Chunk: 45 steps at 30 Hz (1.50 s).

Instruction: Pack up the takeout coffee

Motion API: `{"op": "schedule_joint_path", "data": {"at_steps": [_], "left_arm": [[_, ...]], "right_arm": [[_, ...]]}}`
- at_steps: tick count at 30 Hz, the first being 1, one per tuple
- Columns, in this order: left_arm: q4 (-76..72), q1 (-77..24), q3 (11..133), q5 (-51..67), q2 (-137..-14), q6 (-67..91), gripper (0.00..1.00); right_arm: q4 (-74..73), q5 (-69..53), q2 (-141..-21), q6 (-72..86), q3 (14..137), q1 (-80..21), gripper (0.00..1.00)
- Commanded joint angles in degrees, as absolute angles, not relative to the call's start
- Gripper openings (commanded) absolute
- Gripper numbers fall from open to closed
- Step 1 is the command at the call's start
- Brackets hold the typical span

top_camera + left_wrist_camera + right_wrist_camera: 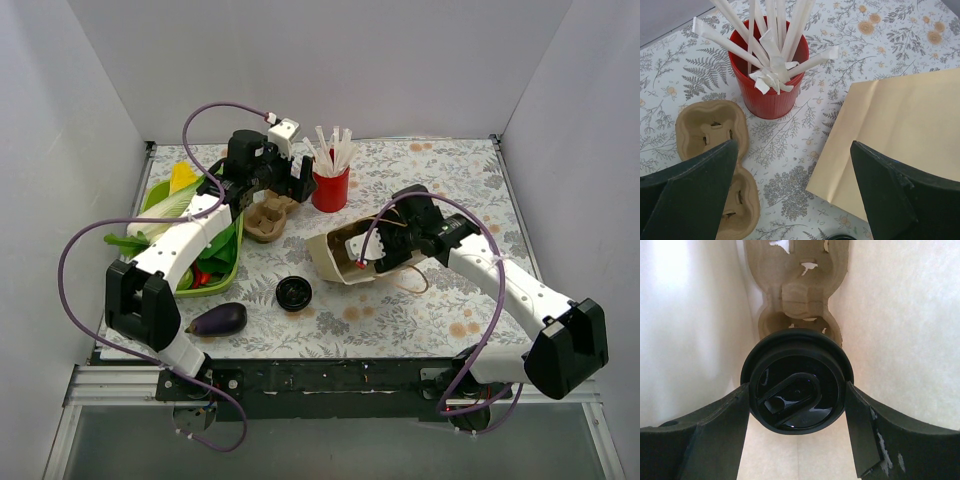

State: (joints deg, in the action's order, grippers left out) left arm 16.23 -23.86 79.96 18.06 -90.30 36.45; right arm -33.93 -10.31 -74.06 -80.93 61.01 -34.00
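The right pincer (797, 390) pinches the takeout coffee (796, 365), one finger on each side of its black lid, which is all of it that shows. It sits deep inside the paper bag (325, 255) lying on its side mid-table. Only the right wrist view shows the coffee and a pulp carrier (795, 285) beyond it. From above, the bag hides both. The left pincer (793, 145) hangs spread wide near the table's far edge, by a second carrier (710, 130) and the red cup (770, 95) of straws.

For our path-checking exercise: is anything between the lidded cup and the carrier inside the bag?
Nothing visible does. The right gripper holds the cup inside the bag, and the carrier lies directly beyond it.
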Motion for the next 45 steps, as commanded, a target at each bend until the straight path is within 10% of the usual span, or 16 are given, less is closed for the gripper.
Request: {"op": "schedule_joint_path", "data": {"at_steps": [1,45], "left_arm": [[16.17,-23.29,80.42,18.72,-90.61,36.39,0.97],[26.9,-22.76,88.86,18.45,-102.74,33.93,0.92]], "right_arm": [[-30.5,-14.15,-72.68,-83.06,60.64,-33.22,0.01],[-22.24,-17.23,-81.91,-84.64,61.79,-30.32,0.01]]}}
